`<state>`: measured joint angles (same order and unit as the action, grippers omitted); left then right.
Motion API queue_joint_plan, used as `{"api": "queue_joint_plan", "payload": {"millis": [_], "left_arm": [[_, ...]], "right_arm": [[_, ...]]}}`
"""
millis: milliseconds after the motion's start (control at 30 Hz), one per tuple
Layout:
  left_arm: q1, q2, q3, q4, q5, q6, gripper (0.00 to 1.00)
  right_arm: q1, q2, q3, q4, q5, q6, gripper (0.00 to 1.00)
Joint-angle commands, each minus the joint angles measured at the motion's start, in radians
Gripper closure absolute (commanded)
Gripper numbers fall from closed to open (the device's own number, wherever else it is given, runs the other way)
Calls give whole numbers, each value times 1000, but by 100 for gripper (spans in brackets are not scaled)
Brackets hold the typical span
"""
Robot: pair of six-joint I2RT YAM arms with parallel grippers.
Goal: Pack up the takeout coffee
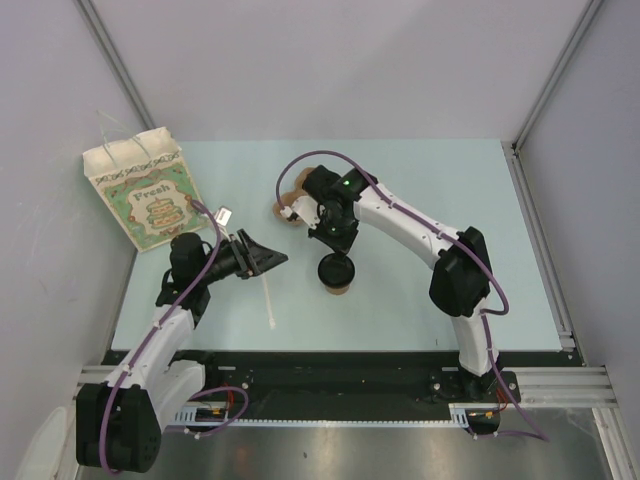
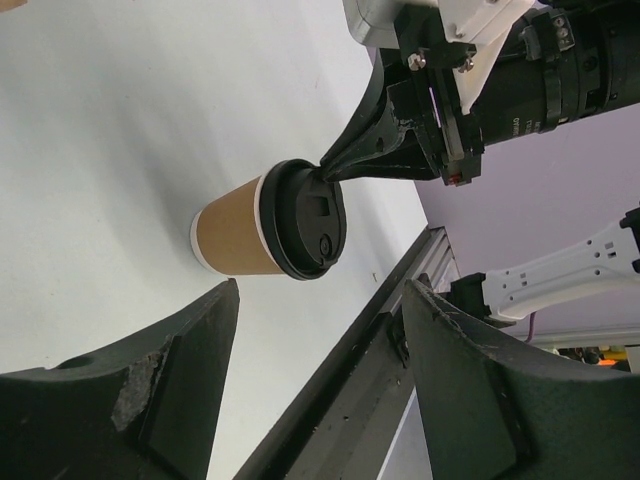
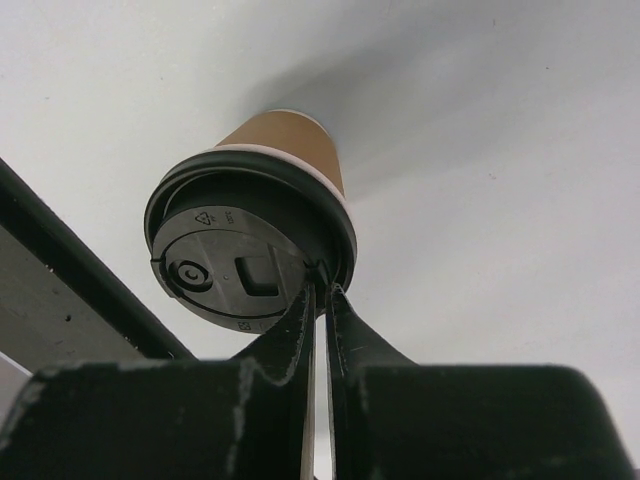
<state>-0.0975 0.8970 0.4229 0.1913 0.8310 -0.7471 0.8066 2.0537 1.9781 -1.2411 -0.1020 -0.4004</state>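
Note:
The takeout coffee (image 1: 336,273), a tan paper cup with a black lid, stands upright mid-table. My right gripper (image 1: 335,250) comes down on it from behind, its fingertips pinched on the lid's rim. In the right wrist view the jaws (image 3: 322,285) are almost together, one tip on each side of the rim of the lid (image 3: 240,260). The left wrist view shows the cup (image 2: 235,235) from the side with the right gripper (image 2: 330,170) at its lid edge. My left gripper (image 1: 265,258) hovers to the cup's left, open and empty (image 2: 322,295), pointing at it.
A printed paper bag (image 1: 145,195) stands at the back left. A brown pulp cup carrier (image 1: 290,205) lies behind the right wrist, partly hidden. A white stir stick (image 1: 269,300) lies on the table below the left gripper.

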Motion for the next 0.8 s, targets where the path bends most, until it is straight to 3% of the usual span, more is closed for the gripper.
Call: {"api": "queue_joint_plan", "payload": {"millis": [0,333,767], "left_arm": [[-11,0,39,16,-3,29,28],[-18,16,43,17,-4,31,28],[-33,28,69,-1,14,57,28]], "right_arm": [[-12,13,56,0,7,-2,90],[-23,31,70,-9,-2,-2,68],[-20,-67,87,-6,-53,-8,51]]}}
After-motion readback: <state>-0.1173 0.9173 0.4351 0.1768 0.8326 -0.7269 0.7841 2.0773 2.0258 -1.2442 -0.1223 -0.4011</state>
